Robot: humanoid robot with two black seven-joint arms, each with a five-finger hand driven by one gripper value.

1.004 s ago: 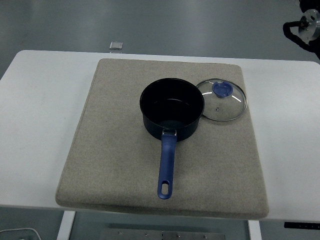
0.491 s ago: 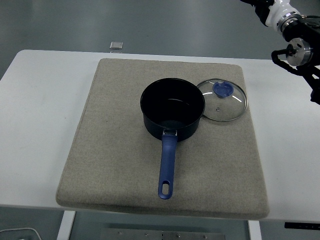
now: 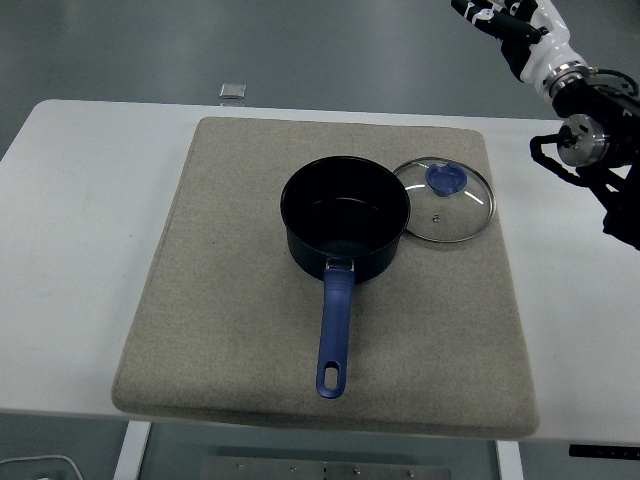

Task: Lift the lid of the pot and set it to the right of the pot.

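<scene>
Lid (image 3: 443, 200) placement is what we are weighing here, and we are reading the scene from the left across; at the far left we are seeing only bare white table (image 3: 80, 250) and no left arm at all, so that hand is not entering into it; moving inward, we are seeing the beige mat (image 3: 230, 330) covering the middle of the table, and on it the dark pot (image 3: 345, 215) standing open, its blue handle (image 3: 335, 335) running toward the near edge; just right of the pot we are finding the glass lid lying flat on the mat, its rim touching or all but touching the pot's wall, its blue knob (image 3: 445, 179) sitting toward the far side; so we are judging the lid to be already off and resting to the right of the pot, as the task asks; further right, the right hand (image 3: 590, 140) is hanging above the table near the far right corner, well apart from the lid and holding nothing; whether its fingers are spread or curled we cannot tell from this angle; the relation that matters is that the lid is lying to the left of that hand and nearer us, and the right arm is the only one within reach of it.
</scene>
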